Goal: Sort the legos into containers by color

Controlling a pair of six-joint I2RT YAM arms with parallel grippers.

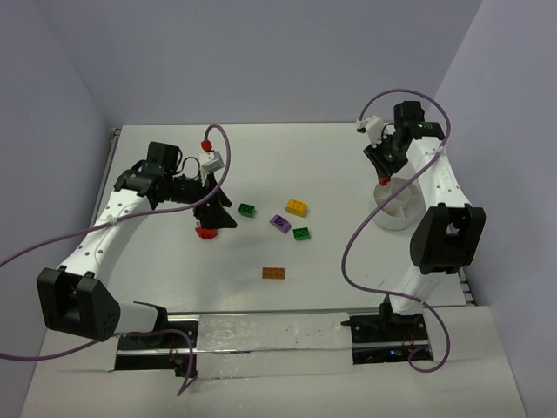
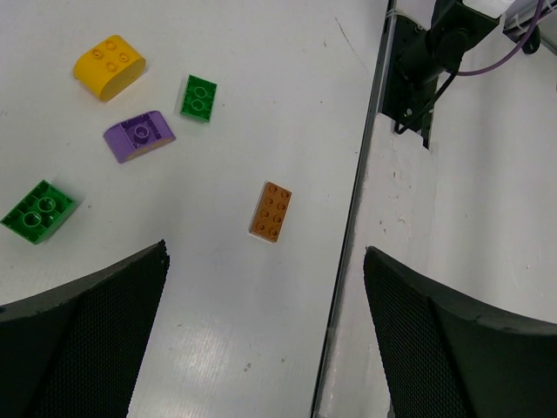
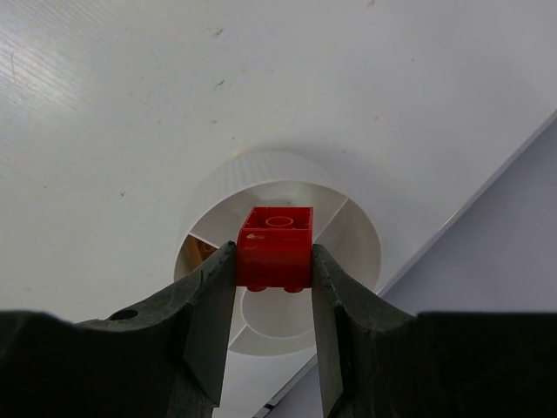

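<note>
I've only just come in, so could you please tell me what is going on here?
The right arm's fingers grip a red brick above the white divided cup. The left arm's fingers hang open over the table. A yellow brick, a purple brick, an orange-brown brick and two green bricks lie loose there.

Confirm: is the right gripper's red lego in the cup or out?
Out. The right gripper clamps the red lego between its fingers, above the divided white cup.

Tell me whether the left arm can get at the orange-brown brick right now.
Probably yes. The left gripper is open wide, and the orange-brown brick lies flat on the table, on its own, with nothing over it or between it and the gripper.
</note>
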